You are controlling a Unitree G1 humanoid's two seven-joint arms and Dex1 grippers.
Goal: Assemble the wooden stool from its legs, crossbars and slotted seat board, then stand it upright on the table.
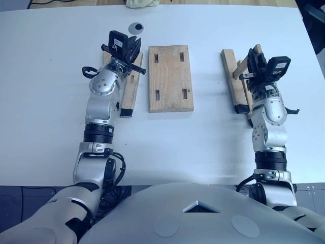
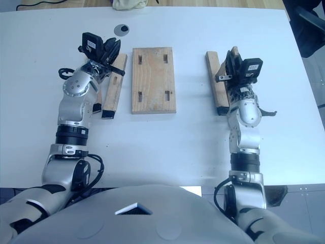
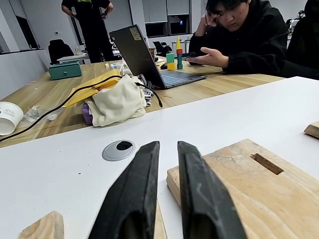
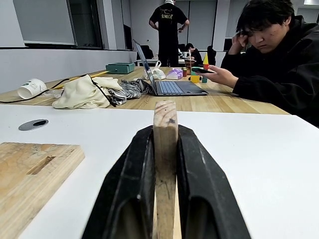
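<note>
Right gripper (image 4: pixel 165 134) clamps a pale wooden strip (image 4: pixel 165 112), frame right; left gripper (image 3: pixel 168 145) gapes slightly, empty. Fit it squarely into the right leg lying beside it.

The seat board (image 1: pixel 171 78) is laid mid-desk (image 1: pixel 51 132). The left legs (image 1: pixel 129 94) are laid just left of it, under the left hand (image 1: pixel 134 48). The right legs (image 1: pixel 231 76) are laid to its right, a crossbar clasped in the right hand (image 1: pixel 252 57). A grommet (image 1: pixel 135 27) is set beyond the left hand, and a cloth (image 1: pixel 142 4) at the far edge.
</note>
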